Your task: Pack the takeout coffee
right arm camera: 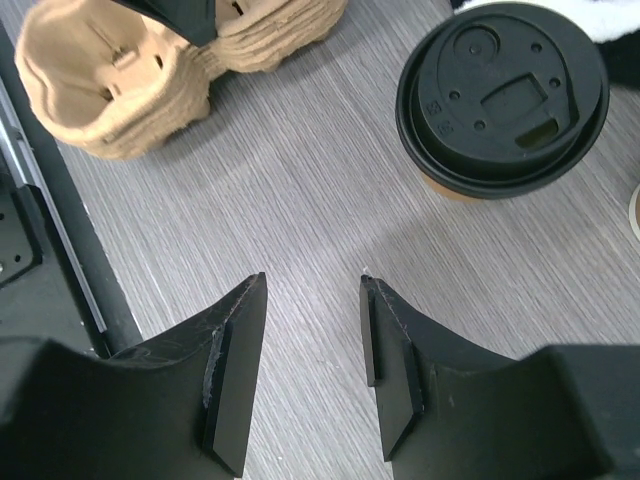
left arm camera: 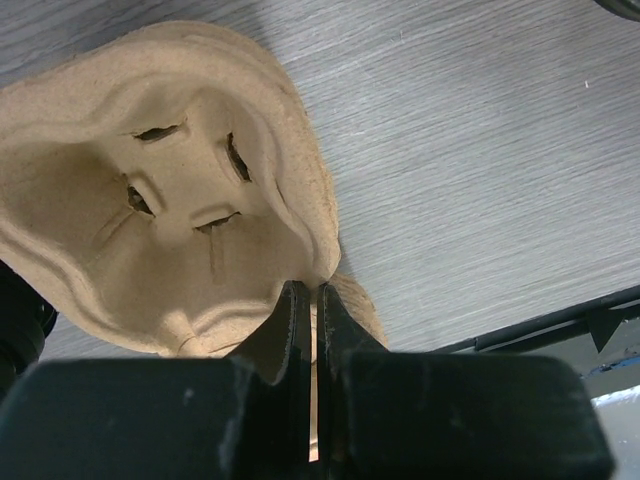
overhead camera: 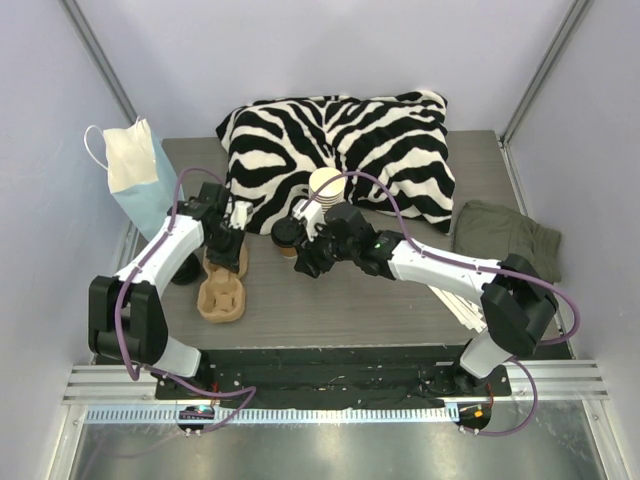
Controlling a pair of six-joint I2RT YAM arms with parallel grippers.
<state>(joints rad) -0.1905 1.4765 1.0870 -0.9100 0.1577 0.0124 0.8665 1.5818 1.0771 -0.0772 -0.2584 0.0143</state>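
Currently, the left arm [overhead camera: 160, 250] reaches from its base at the near edge of the table [overhead camera: 400, 300] along the left edge, with the elbow raised and the wrist pitched downward. The left gripper [left arm camera: 312, 292] is clamped on the rim of the pulp cup carrier [left arm camera: 170, 190], pinching the thin wall between both fingers. The carrier lies flat near the left edge.

The right arm [overhead camera: 450, 265] extends low from the near-right corner diagonally toward mid-table. The right gripper [right arm camera: 312, 283] points down at bare surface, its jaws parted with nothing between them.

The takeout coffee [right arm camera: 502, 95] stands upright at mid-table, toward the far edge and just in front of the zebra pillow [overhead camera: 340, 140]. It is close to the right gripper's fingertips but apart from them, and its black lid is seated on the cup.
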